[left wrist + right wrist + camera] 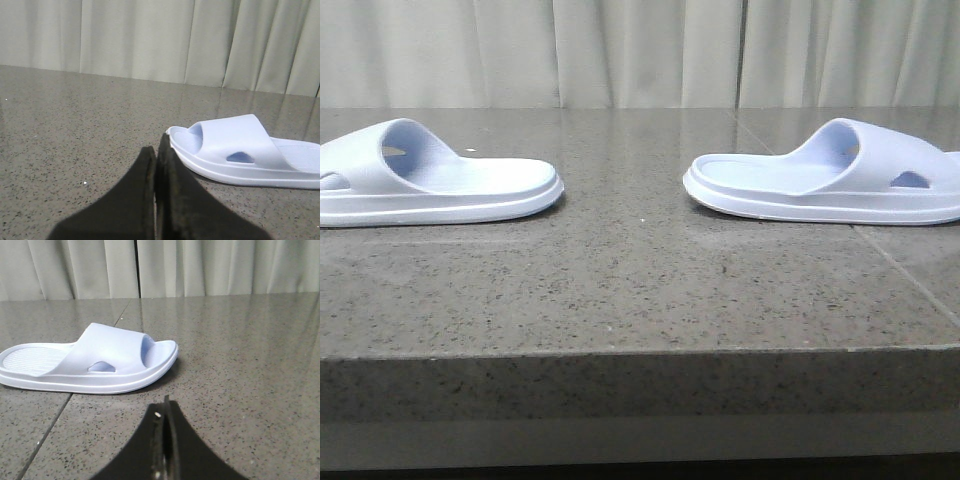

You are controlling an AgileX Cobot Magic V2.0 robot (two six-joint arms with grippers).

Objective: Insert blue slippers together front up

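Observation:
Two pale blue slippers lie soles down on the grey stone table [640, 290], heels toward each other and well apart. The left slipper [440, 185] is cut off by the left edge of the front view. The right slipper [840, 180] lies at the right edge. Neither gripper shows in the front view. In the left wrist view my left gripper [156, 150] is shut and empty, its tips just short of the left slipper's [240, 145] toe end. In the right wrist view my right gripper [165, 407] is shut and empty, a short way before the right slipper [100, 360].
The table's front edge [640, 352] runs across the front view. A seam [905, 275] crosses the tabletop at the right. Pale curtains [640, 50] hang behind the table.

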